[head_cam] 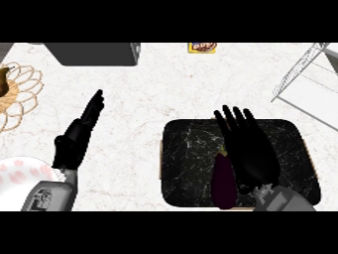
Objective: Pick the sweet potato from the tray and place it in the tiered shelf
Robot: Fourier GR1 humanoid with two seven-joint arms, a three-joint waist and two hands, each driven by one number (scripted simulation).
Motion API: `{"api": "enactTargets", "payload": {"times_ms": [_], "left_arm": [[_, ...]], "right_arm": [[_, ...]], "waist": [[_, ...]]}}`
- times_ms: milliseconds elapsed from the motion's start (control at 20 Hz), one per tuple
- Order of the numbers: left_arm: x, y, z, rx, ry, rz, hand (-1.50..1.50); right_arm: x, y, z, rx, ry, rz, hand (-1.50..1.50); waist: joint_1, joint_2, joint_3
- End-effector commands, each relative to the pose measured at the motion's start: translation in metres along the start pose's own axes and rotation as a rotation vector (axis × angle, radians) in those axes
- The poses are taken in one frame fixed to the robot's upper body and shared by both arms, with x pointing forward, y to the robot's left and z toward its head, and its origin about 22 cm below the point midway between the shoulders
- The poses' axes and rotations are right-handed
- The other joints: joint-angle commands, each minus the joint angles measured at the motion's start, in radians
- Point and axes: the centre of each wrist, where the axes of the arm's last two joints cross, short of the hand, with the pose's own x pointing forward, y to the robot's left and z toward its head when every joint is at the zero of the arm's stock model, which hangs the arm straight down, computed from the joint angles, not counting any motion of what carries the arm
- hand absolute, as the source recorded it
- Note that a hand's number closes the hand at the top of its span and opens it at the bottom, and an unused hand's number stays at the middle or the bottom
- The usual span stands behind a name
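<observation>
The right hand (248, 146) lies flat over the dark tray (193, 149), fingers straight and spread toward its far edge, holding nothing. Just beside it, along its left, a purple eggplant-like vegetable (224, 177) lies lengthwise near the tray's near edge; no sweet potato can be seen. The left hand (78, 139) rests open on bare tabletop (164, 89) left of the tray, fingers straight. The wire shelf (303, 74) stands at the far right corner, with open tabletop between. At the far edge sits a yellow packet (201, 47), its writing unreadable.
</observation>
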Motion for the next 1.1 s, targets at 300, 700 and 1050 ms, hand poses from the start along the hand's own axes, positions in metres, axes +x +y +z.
{"api": "enactTargets", "payload": {"times_ms": [300, 700, 1050], "left_arm": [[-0.007, 0.002, -0.016, -0.001, -0.012, 0.0, 0.0], [-0.015, 0.035, -0.006, 0.016, 0.004, 0.0, 0.0], [-0.005, 0.011, -0.001, -0.004, 0.001, -0.006, 0.0]], "right_arm": [[-0.018, 0.023, -0.005, -0.003, 0.024, 0.014, -1.5], [-0.015, 0.034, -0.036, 0.01, 0.033, 0.023, -1.5], [-0.025, 0.042, -0.02, 0.042, 0.014, 0.036, -1.5]], "waist": [[-0.004, 0.001, 0.0], [0.0, 0.001, 0.0], [-0.002, 0.0, 0.0]]}}
